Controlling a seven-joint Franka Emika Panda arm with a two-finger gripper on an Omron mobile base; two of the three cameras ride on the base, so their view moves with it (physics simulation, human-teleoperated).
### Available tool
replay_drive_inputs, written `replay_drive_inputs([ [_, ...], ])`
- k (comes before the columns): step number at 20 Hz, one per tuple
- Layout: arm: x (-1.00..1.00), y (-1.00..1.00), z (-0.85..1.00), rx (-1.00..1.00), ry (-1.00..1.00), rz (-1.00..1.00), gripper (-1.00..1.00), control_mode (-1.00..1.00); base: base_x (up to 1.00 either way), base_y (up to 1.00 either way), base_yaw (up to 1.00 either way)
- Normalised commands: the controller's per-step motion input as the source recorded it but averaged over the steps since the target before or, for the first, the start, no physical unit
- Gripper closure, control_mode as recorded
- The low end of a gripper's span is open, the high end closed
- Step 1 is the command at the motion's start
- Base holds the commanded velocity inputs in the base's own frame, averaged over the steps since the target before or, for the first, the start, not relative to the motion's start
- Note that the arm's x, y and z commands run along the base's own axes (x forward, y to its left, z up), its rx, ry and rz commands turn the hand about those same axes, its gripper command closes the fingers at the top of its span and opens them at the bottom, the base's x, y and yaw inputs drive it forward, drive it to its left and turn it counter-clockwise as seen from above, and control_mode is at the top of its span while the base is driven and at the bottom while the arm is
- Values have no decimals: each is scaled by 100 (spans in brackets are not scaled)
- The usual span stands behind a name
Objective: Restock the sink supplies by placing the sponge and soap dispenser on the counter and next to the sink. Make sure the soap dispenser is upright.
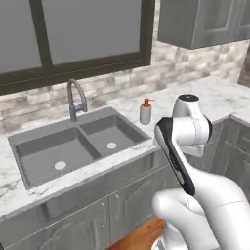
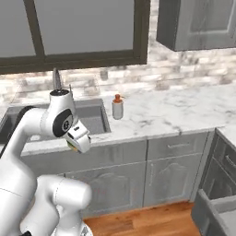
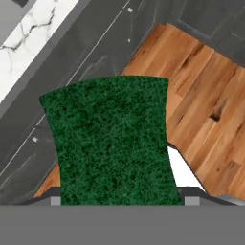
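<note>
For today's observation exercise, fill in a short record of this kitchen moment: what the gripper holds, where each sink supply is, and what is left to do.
gripper: shut on the sponge, out in front of the cabinet fronts
sponge: green face toward the hand camera, wooden floor behind it; not yet on the counter
soap dispenser: upright on the counter, just right of the sink
sink: double basin, both basins bare, faucet behind
remaining: probably only setting the sponge on the counter beside the sink
</note>
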Motion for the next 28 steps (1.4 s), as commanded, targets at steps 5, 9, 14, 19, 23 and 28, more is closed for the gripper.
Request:
replay_drive_inputs([
  [5,0,0,0,0,0,0,100,100,0,54,84],
  [9,0,0,0,0,0,0,100,100,10,53,73],
  [14,0,0,0,0,0,0,100,100,67,40,46],
  [19,0,0,0,0,0,0,100,100,71,55,30],
  [23,69,28,-3,0,12,11,100,-100,20,11,5],
  [28,100,14,-23,0,13,11,100,-100,0,0,0],
])
